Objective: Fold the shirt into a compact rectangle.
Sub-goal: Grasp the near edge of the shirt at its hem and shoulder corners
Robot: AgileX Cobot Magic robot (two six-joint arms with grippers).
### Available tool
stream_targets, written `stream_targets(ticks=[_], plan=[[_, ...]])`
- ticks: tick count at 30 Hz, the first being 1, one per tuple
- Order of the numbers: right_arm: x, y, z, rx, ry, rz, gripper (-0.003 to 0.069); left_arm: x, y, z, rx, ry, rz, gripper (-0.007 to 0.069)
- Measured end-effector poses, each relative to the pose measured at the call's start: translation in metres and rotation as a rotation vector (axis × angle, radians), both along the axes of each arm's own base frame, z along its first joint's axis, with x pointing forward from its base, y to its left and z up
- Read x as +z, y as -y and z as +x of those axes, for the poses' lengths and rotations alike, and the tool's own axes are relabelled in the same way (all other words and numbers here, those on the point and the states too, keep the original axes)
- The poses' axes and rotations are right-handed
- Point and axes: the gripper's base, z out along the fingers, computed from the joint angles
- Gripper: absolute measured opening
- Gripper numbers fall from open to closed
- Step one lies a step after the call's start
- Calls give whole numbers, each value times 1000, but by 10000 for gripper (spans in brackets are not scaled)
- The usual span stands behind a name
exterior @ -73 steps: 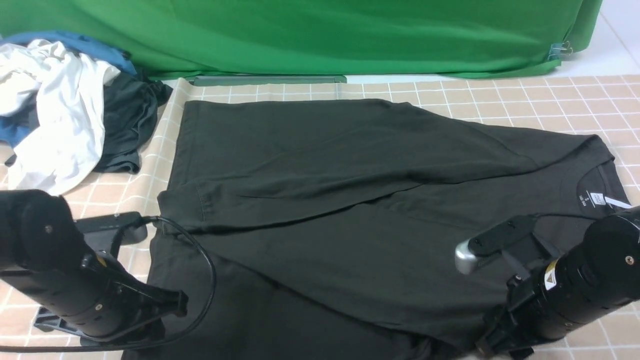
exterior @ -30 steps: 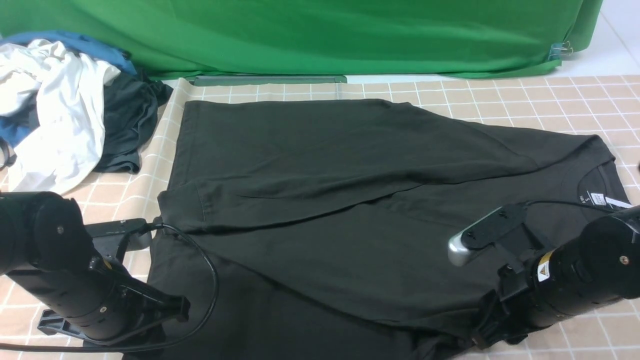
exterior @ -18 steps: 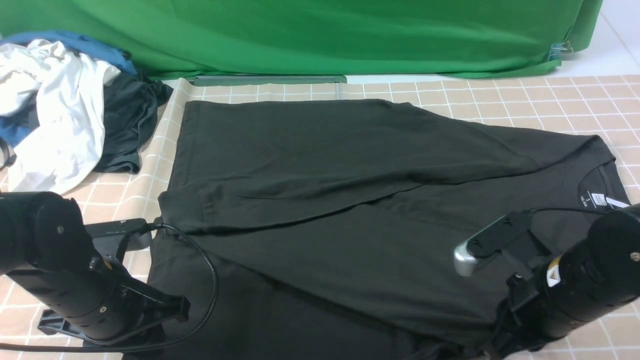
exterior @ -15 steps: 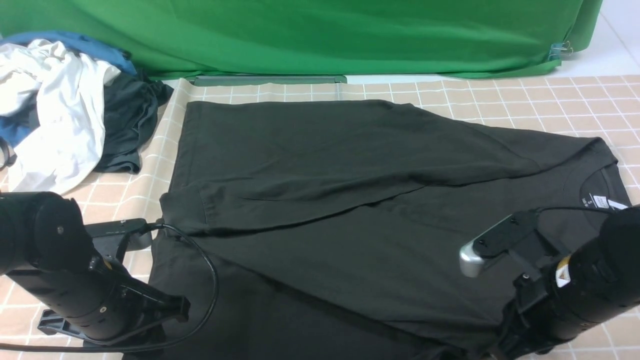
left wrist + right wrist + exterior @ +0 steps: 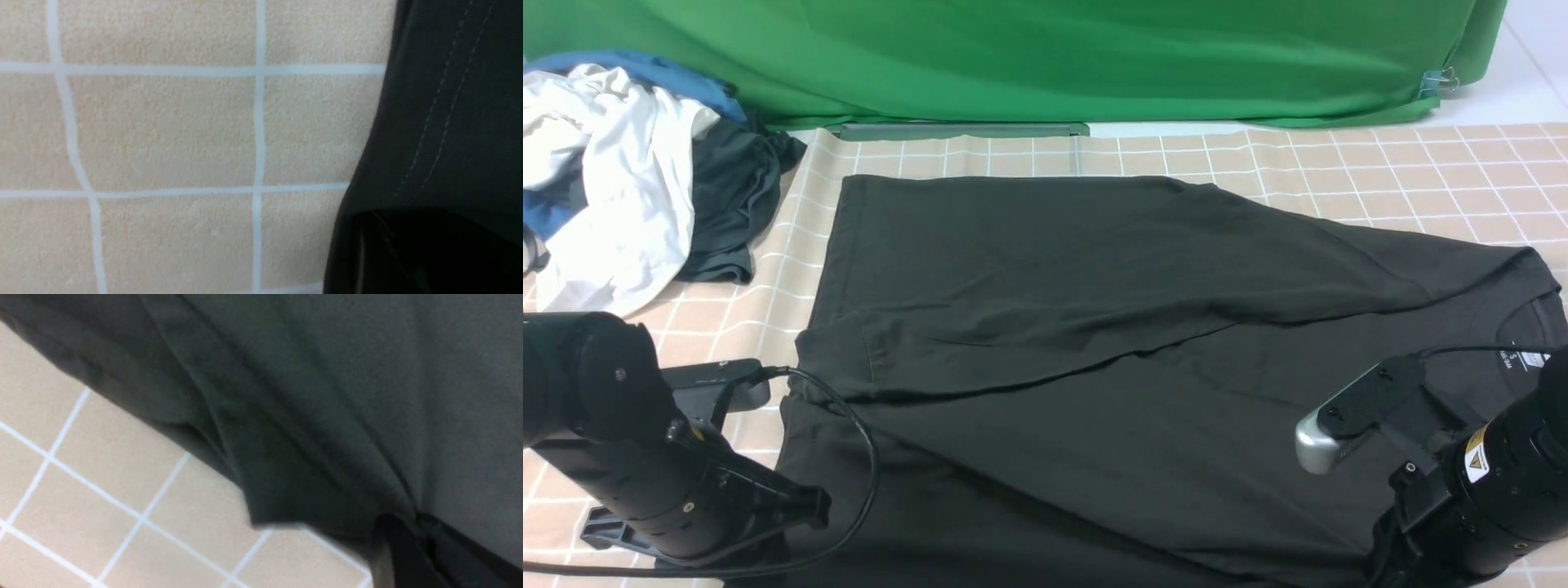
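Note:
The black shirt [image 5: 1094, 327] lies spread on the checked tablecloth [image 5: 1339, 163], its far side folded over the middle, collar and white neck label [image 5: 1531, 359] at the right. In the right wrist view the shirt [image 5: 327, 396] is creased and bunched, and its folds run into my right gripper [image 5: 412, 539], shut on its near edge. In the front view the right arm [image 5: 1494, 490] hides those jaws. My left gripper [image 5: 805, 502] sits low at the shirt's left hem [image 5: 449, 122]. Its dark finger [image 5: 408, 253] touches the hem, and the cloth and shadow hide how the jaws stand.
A heap of white [image 5: 613, 180], blue and dark grey clothes [image 5: 735, 196] lies at the far left. A green backdrop [image 5: 1054, 57] closes off the back. The left arm's black cable [image 5: 866, 457] loops over the shirt's left corner.
My right arm has moved to the right and nearer, dragging the shirt with it; the collar and far hem have shifted right. The left arm has stayed put.

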Motion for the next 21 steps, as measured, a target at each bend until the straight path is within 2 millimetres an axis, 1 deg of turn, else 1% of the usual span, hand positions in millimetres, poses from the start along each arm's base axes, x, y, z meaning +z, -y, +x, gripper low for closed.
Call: stream_targets(ticks=[3,6,8,10,13,15,17,18,19,21], plan=[[0,1,-1,2,-12,-13,205,9,-1,-7,-12,-23,2,202],[0,1,-1,1,-11,-15,341,24,-2,-16,-13,-21,-10,202],[0,1,-1,0,-9,-13,395,31,-1,-22,-10,-23,-25,203],[0,1,0,-1,-5,-12,412,35,-1,-25,-10,-24,-30,216],[0,1,0,-2,-2,-10,417,33,-3,-29,-20,-33,-12,283],[0,1,0,-2,0,-10,417,27,-5,-33,-26,-39,6,337],[0,1,1,-3,9,-7,417,17,-7,-36,-24,-38,19,408],[0,1,1,-3,9,-7,417,16,-7,-36,-23,-40,19,414],[0,0,2,-4,20,-2,419,8,-8,-39,-21,-37,26,463],[0,0,3,-5,31,2,418,3,-9,-38,-19,-36,29,493]])
